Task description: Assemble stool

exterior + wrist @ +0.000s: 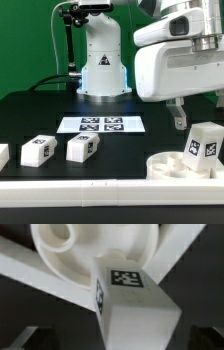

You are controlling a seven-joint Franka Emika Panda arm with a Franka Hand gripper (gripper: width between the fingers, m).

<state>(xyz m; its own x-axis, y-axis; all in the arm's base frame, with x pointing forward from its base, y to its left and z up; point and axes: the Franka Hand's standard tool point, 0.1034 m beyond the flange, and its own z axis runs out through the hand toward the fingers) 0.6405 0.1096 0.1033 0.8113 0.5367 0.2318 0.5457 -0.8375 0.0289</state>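
The round white seat disc (pixel 172 166) lies at the front on the exterior view's right. One white blocky leg (pixel 205 147) with a marker tag stands upright on it. My gripper (pixel 200 118) hangs open just above that leg. In the wrist view the leg (pixel 135 303) runs between my dark fingers (pixel 28 337), with a gap on each side, and nothing is gripped. The seat disc (pixel 70 249) shows beyond the leg. Three more legs lie on the black table at the exterior view's left: one (pixel 82 148), another (pixel 37 150) and a third (pixel 2 155) cut by the frame edge.
The marker board (pixel 100 124) lies flat mid-table in front of the robot base (pixel 102 70). A long white border rail (pixel 90 188) runs along the table's front edge. In the wrist view two rails meet in a corner around the seat.
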